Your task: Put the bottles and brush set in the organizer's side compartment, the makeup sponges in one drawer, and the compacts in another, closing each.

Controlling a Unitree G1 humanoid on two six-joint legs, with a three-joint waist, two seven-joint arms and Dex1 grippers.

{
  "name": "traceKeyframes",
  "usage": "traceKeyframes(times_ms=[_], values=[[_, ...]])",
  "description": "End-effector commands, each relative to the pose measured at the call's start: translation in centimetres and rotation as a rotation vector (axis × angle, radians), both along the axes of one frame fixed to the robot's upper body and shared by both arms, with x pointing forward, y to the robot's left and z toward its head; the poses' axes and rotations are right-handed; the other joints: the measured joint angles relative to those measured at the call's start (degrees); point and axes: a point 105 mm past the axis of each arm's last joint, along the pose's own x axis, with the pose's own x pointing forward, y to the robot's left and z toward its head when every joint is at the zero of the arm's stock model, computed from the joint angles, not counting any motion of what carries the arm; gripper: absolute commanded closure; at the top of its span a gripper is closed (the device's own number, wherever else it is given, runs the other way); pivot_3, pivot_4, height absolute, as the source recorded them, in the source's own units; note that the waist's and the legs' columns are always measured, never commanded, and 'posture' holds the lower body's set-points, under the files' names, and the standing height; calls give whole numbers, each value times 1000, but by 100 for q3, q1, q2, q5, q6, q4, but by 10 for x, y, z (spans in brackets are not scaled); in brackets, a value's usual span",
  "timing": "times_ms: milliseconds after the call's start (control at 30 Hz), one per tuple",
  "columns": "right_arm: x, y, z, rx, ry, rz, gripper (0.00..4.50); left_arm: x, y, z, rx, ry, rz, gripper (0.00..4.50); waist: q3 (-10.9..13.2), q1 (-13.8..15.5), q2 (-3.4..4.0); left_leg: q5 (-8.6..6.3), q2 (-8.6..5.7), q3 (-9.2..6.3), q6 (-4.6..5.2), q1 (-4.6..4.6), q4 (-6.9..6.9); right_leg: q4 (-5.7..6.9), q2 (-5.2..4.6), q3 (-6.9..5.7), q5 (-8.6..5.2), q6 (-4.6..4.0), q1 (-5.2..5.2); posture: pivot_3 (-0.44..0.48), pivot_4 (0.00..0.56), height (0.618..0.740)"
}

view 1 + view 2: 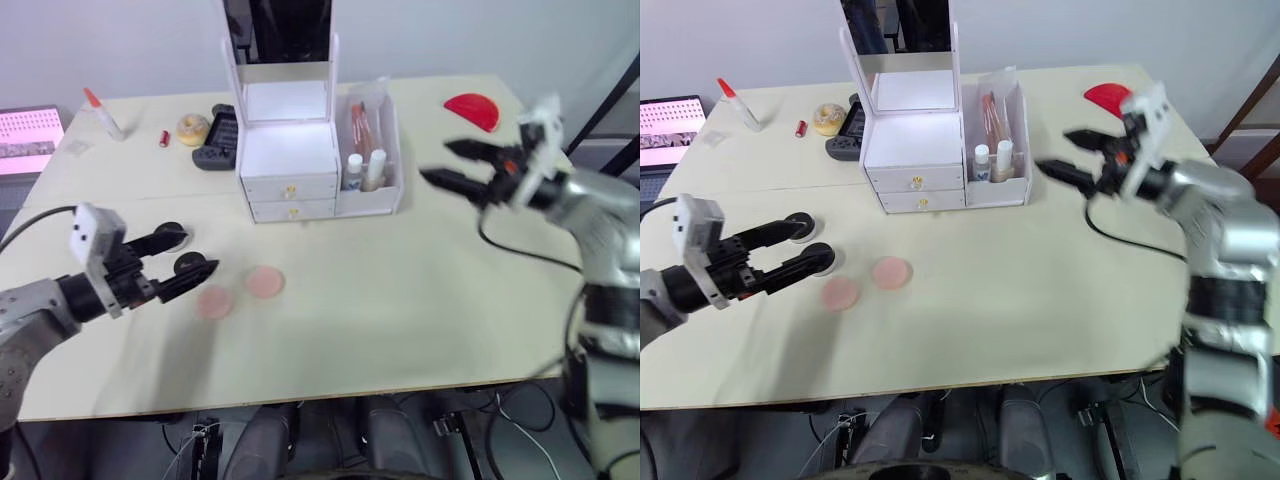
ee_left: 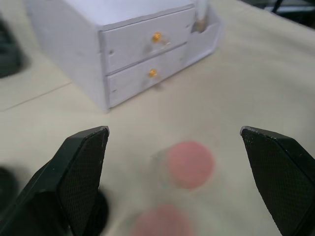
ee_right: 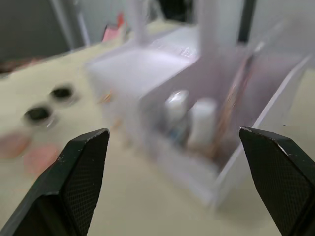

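My left claw (image 1: 195,255) hangs spread and empty well above the desk's left part, its tips not far from the two sponges (image 1: 240,291), which lie flat and slightly apart in front of the organizer (image 1: 290,160). My right claw (image 1: 455,166) is spread and empty too, held above the desk to the right of the organizer's side bin (image 1: 372,150). That bin already holds the bottles (image 1: 363,171) upright and the brush set (image 1: 361,125) standing behind them, so I judge the sponges come next. They look thin, soft and very light; I expect they will fold or skid under a flat pinch, so I would take one by its edge, fingers straddling the rim, and press gently. The two compacts (image 1: 180,252) sit below my left fingers, toward the desk's left edge; they look hard, smooth and likely slippery, best taken across the width. Both drawers (image 1: 290,197) look shut, and their small gold knobs give little to grip, so one must be pulled open before anything goes in. Along the desk's far edge lie a glue bottle (image 1: 103,115), a yellow roll (image 1: 192,128) and a controller (image 1: 217,140), with a red thing (image 1: 472,110) near the far right corner; none of these blocks the way from sponges to drawers. The compacts are what my left claw could knock.
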Motion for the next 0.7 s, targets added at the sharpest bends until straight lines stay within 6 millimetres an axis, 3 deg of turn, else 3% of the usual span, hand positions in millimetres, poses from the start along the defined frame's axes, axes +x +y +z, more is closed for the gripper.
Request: traceKeyframes(times_ms=[33, 100, 200, 267, 400, 500, 700], values=[[-32, -24, 3, -55, -35, -37, 72, -4, 37, 5, 77, -40, 101, 0, -3, 8, -6, 0, 2, 3, 0, 1, 2, -4, 0, 0, -1, 0, 5, 0, 150, 738], [-41, -38, -1, -62, -22, -83, 72, -7, 53, 1, 102, -27, 139, 0, -4, 5, -7, -2, 3, 7, 3, 7, 5, -10, -1, -1, -3, -3, 14, 0, 150, 738], [-57, -81, -12, -143, -2, -233, 72, -14, 92, -6, 148, -8, 258, 0, -4, 22, -6, -4, 3, 13, 6, 7, 8, -12, -6, 2, -3, -3, 15, 0, 150, 738], [-64, -102, -16, -206, -8, -295, 72, -18, 107, -8, 169, 0, 299, 0, -4, 31, -8, -5, 2, 12, 7, 5, 6, -16, -7, 1, -5, -1, 14, 0, 150, 738], [-73, -125, -19, -213, 4, -356, 72, -24, 125, -13, 183, 14, 354, 0, -5, 26, -10, -8, 3, 12, 7, 4, 10, -20, -10, 1, -5, -1, 18, 0, 150, 738], [-77, -133, -28, -214, 25, -380, 72, -26, 131, -14, 182, 17, 373, 0, -5, 22, -11, -8, 5, 11, 6, 4, 8, -20, -13, 1, -5, -2, 18, 0, 150, 738], [-76, -122, -34, -187, 25, -350, 72, -24, 120, -13, 170, 18, 336, 0, -5, 20, -11, -8, 6, 8, 6, 3, 8, -20, -15, 1, -6, -2, 16, 0, 150, 738]])
